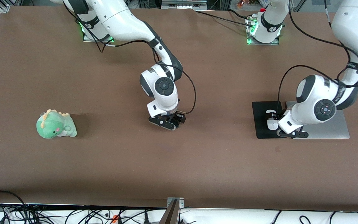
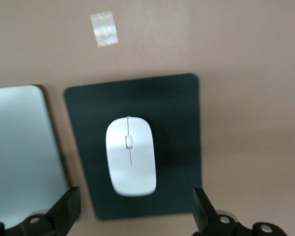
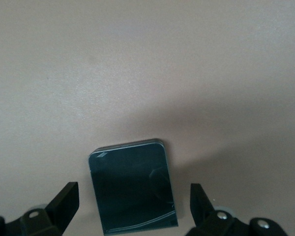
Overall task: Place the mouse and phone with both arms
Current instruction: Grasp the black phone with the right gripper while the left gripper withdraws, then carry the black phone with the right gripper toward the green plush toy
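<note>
The white mouse (image 2: 131, 156) lies on a matte black pad (image 2: 177, 123) toward the left arm's end of the table. It also shows in the front view (image 1: 271, 123), partly covered by the arm. My left gripper (image 2: 136, 211) is open and empty, low over the pad (image 1: 263, 121), with a finger on either side of the mouse and not touching it. The black phone (image 3: 132, 191) lies flat on the brown table near its middle. My right gripper (image 3: 133, 209) is open and empty just above it, fingers astride and apart from it. In the front view the right gripper (image 1: 170, 122) hides the phone.
A flat silver slab (image 1: 328, 127) lies beside the pad, also in the left wrist view (image 2: 19, 147). A green plush dinosaur (image 1: 55, 125) sits toward the right arm's end. A shiny tape patch (image 2: 103, 29) is on the table near the pad.
</note>
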Motion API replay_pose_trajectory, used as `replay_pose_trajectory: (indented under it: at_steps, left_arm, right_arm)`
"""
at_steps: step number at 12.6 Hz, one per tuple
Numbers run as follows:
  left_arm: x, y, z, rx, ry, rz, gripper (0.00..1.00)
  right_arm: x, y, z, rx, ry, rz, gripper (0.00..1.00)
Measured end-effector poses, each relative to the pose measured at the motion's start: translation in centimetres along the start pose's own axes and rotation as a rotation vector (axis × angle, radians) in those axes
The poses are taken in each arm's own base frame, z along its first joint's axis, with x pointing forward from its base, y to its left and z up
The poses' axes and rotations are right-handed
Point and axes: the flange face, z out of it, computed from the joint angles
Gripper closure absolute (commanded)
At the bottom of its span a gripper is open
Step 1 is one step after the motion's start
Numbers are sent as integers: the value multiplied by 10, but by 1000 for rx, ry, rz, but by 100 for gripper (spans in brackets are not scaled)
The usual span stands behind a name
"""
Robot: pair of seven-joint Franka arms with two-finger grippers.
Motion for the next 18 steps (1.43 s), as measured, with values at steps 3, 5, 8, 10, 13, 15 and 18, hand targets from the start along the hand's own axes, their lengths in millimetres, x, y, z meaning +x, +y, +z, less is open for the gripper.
replay_pose_trajectory:
  at_steps: [3, 5, 8, 10, 13, 15, 18]
  left_arm:
    - [3, -6, -92, 26, 13, -3, 0]
    - [1, -17, -141, 29, 24, 50, 0]
    - [-9, -32, -199, 36, 61, 91, 0]
    - [-27, -24, -236, 60, 107, 82, 0]
    - [-62, -36, -278, 69, 154, 37, 0]
    - [-82, -50, -288, 100, 193, 50, 0]
    - [-118, -49, -275, 112, 211, 38, 0]
  right_arm:
    - [-4, -1, 5, -3, -1, -5, 0]
    - [-6, -3, 9, 10, 8, -9, 0]
    - [-11, -3, 21, 6, 8, -16, 0]
    - [-14, -4, 23, 5, 8, -21, 0]
    - [-16, -4, 26, 3, 7, -22, 0]
    - [-21, -5, 35, 2, 8, -29, 0]
    - [-23, -6, 39, 2, 12, -34, 29]
